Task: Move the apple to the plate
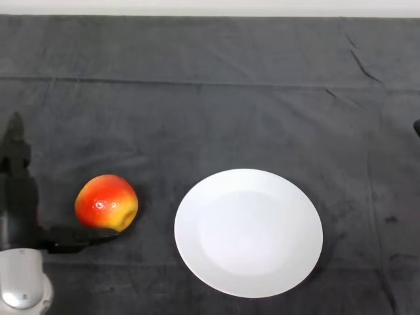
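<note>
A red and yellow apple (106, 202) rests on the dark cloth at the left, about a hand's width left of the white plate (248, 231). The plate is bare. My left hand (20, 210) is at the left edge, open, beside the apple. Its fingers (16, 164) point straight toward the far side, a short gap left of the apple. The thumb (75, 237) stretches right along the cloth, just under the apple's near side, and seems to touch it. The silver-grey wrist (23, 285) shows in the lower left corner.
The dark cloth (216, 105) covers the whole table, with a few creases toward the back right. A pale strip of wall runs along the top edge.
</note>
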Tool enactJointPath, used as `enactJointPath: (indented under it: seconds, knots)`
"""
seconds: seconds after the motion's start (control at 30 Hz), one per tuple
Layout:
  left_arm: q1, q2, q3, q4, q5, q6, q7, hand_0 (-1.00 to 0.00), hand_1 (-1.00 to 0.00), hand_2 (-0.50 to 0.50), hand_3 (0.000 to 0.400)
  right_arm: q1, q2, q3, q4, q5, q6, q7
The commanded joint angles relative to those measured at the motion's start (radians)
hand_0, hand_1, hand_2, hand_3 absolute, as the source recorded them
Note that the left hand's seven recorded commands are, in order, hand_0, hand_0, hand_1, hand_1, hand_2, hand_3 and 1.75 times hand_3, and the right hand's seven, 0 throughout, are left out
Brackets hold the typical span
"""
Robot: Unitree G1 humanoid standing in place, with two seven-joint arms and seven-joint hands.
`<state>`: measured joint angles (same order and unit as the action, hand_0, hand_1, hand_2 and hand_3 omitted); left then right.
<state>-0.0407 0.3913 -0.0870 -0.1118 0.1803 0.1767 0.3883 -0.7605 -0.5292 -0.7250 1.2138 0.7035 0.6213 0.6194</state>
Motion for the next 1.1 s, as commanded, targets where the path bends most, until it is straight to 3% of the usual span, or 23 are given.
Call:
enactJointPath:
  seconds: [0.03, 0.47, 0.5, 0.53, 0.93, 1.1]
  knots:
    - [-0.042, -0.007, -0.028, 0.046, 0.022, -0.019, -0.002, 0.00, 0.00, 0.00, 0.000, -0.010, -0.022, -0.0055, -0.018, 0.0017, -0.008, -0.0044]
    - [-0.090, -0.013, -0.102, 0.172, 0.002, -0.061, 0.000, 0.00, 0.00, 0.00, 0.000, -0.010, -0.022, -0.0054, -0.019, 0.0022, -0.008, -0.0052]
    - [-0.091, -0.012, -0.103, 0.176, 0.000, -0.062, -0.001, -1.00, -0.67, -0.17, 0.400, -0.010, -0.022, -0.0054, -0.019, 0.0023, -0.008, -0.0053]
    - [-0.092, -0.010, -0.104, 0.178, -0.003, -0.062, -0.003, -1.00, -1.00, 0.00, 0.400, -0.009, -0.022, -0.0054, -0.019, 0.0023, -0.008, -0.0053]
    - [-0.091, 0.000, -0.102, 0.150, -0.019, -0.037, -0.003, -1.00, -1.00, 0.00, 0.400, -0.009, -0.022, -0.0053, -0.019, 0.0027, -0.008, -0.0057]
    - [-0.104, 0.004, -0.099, 0.079, -0.016, 0.026, -0.004, -1.00, -1.00, 0.00, 0.400, -0.009, -0.022, -0.0053, -0.019, 0.0029, -0.008, -0.0059]
